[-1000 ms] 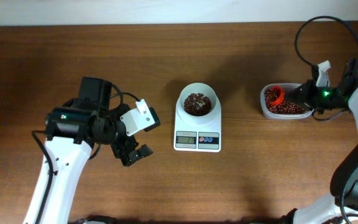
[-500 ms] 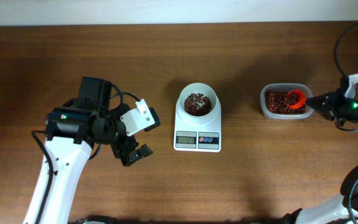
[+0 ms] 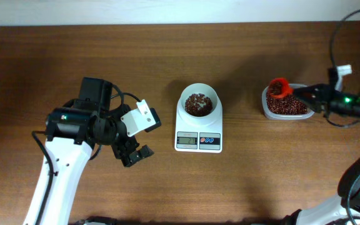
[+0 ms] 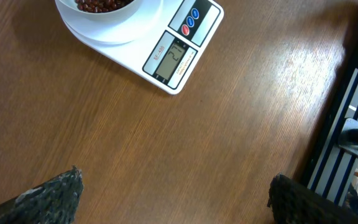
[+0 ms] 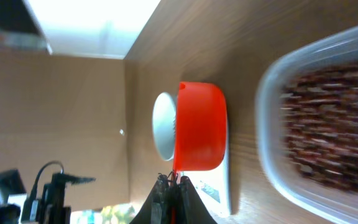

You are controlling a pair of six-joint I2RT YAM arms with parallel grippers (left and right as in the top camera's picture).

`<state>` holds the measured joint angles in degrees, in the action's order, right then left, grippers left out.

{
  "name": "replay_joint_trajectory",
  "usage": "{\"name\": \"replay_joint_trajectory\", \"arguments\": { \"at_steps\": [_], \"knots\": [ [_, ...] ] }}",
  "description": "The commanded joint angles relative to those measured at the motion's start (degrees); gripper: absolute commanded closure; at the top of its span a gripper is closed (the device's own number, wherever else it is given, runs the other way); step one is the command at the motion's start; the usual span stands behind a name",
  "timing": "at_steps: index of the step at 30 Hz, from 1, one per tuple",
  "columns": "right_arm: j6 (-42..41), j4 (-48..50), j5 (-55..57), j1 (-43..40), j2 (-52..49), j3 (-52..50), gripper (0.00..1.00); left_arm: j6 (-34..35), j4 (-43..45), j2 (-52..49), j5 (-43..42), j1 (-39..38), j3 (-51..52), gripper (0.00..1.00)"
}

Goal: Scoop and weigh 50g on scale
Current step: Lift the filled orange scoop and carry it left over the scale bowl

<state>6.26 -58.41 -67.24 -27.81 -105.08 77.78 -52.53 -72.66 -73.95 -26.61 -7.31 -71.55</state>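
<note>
Where the overhead view is taken, the scale (image 3: 199,139) stands at the middle of the table (image 3: 230,50), its display and buttons on the near side. Its round white bowl (image 3: 199,94) holds a small heap of dark red-brown beans (image 3: 199,104). The display reading is about 21. To the right, well apart from the scale, a clear tub (image 3: 264,111) holds a larger layer of the same beans. The right gripper (image 3: 306,94) is closed on the handle of an orange-red scoop (image 3: 279,89), whose cup sits over the tub's far left corner. The scoop carries beans. The left gripper (image 3: 136,153) is left of the scale, apart from it, with its jaws spread wide and nothing between them.

As seen from the left wrist, both fingertips (image 4: 55,196) frame bare table with a wide gap and nothing held. The scale (image 4: 179,53) lies ahead at the top, with the bowl's edge and some beans (image 4: 101,5) just in frame.

As seen from the right wrist, the fingers are pressed together on the thin handle at the bottom of the frame. The scoop (image 5: 201,127) appears side-on, beside the tub (image 5: 266,93). The beans (image 5: 328,118) in the tub are blurred. The white bowl (image 5: 162,134) shows beyond the scoop.
</note>
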Motion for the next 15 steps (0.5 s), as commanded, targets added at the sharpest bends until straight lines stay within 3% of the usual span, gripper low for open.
{"name": "replay_joint_trajectory", "arguments": {
  "at_steps": [1, 7, 12, 15],
  "knots": [
    [0.81, 0.35, -4.35, 5.64, -0.42, 0.02, 0.96, -0.70, -0.07, -0.20, -1.05, 0.24, -0.94, 0.01],
    [0.13, 0.61, -4.39, 15.67, -0.42, 0.02, 0.96, -0.70, -0.07, -0.20, -1.03, 0.24, -0.94, 0.01],
    [-8.74, 10.60, -4.15, 22.27, -0.42, 0.02, 0.96, -0.70, -0.07, -0.20, -1.03, 0.24, -0.94, 0.01],
    [-8.92, 14.47, -4.02, 25.07, -0.42, 0.02, 0.96, -0.70, -0.07, -0.20, -1.05, 0.24, -0.94, 0.01]
  ]
}}
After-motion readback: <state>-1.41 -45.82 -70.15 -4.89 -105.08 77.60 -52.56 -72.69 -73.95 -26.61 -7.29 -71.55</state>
